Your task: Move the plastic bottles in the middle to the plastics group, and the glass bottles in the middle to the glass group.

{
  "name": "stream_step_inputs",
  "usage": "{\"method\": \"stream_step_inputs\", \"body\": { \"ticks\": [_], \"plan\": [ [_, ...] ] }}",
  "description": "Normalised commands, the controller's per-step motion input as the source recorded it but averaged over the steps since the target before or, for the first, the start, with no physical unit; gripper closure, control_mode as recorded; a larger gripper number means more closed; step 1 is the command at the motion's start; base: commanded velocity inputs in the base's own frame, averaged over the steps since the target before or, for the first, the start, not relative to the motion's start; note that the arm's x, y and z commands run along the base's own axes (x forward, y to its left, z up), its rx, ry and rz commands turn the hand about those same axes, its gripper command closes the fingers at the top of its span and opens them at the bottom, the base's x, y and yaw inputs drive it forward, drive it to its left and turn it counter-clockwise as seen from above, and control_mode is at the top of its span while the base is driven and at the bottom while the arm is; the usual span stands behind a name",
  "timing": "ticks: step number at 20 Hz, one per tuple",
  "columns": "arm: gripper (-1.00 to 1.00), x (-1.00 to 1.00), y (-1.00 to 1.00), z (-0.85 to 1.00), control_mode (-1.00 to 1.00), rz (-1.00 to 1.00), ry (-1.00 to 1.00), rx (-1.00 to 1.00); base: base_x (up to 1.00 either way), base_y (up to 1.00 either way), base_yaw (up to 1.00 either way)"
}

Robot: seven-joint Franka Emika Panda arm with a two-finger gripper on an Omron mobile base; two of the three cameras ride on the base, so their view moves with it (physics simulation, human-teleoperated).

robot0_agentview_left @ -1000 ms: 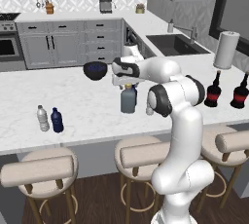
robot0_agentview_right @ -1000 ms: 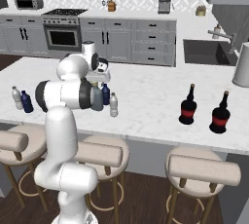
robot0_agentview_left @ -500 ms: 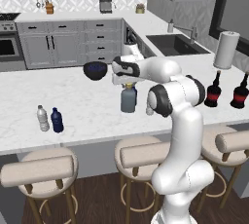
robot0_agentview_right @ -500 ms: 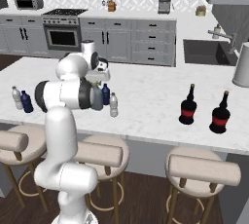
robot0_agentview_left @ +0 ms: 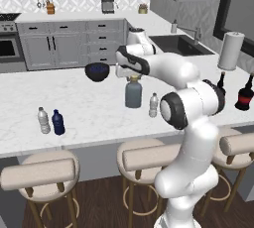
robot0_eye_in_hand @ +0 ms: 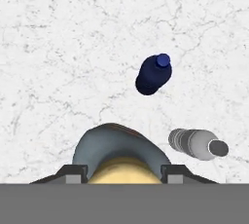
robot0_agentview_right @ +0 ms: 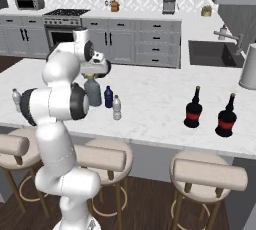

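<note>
My gripper (robot0_agentview_left: 133, 76) points straight down over the big grey-blue glass bottle (robot0_agentview_left: 133, 95) in the middle of the island, and its two tips hug the tan cap (robot0_eye_in_hand: 124, 169) from both sides. The same bottle (robot0_agentview_right: 92, 92) hangs upright just off the marble. Beside it stand a small dark blue plastic bottle (robot0_agentview_right: 108, 97) (robot0_eye_in_hand: 153, 74) and a clear grey-capped one (robot0_agentview_left: 154, 105) (robot0_eye_in_hand: 199, 144). The plastics group, one clear bottle (robot0_agentview_left: 44, 121) and one dark blue (robot0_agentview_left: 58, 122), sits at the left end. Two dark red-labelled glass bottles (robot0_agentview_right: 193, 109) (robot0_agentview_right: 226, 116) stand at the right end.
A dark bowl (robot0_agentview_left: 97, 71) rests on the counter behind the gripper. A white paper-towel roll (robot0_agentview_left: 230, 50) stands near the sink (robot0_agentview_left: 181, 43). Padded stools (robot0_agentview_left: 149, 160) line the island's near edge.
</note>
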Motion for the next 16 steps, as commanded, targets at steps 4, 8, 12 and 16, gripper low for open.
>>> {"method": "stream_step_inputs", "body": {
  "ticks": [4, 8, 12, 16],
  "plan": [
    [1.0, -0.96, -0.14, 0.57, -1.0, 0.07, -0.06, 0.0, 0.0, 0.0, 0.0],
    [1.0, -1.0, -0.46, 0.25, -1.0, 0.01, -0.05, 0.0, 0.0, 0.0, 0.0],
    [1.0, -1.0, -0.63, 0.18, -1.0, 0.0, -0.09, 0.0, 0.0, 0.0, 0.0],
    [1.0, -1.0, -0.82, 0.13, -1.0, 0.03, -0.14, 0.01, 0.0, 0.0, 0.0]
  ]
}}
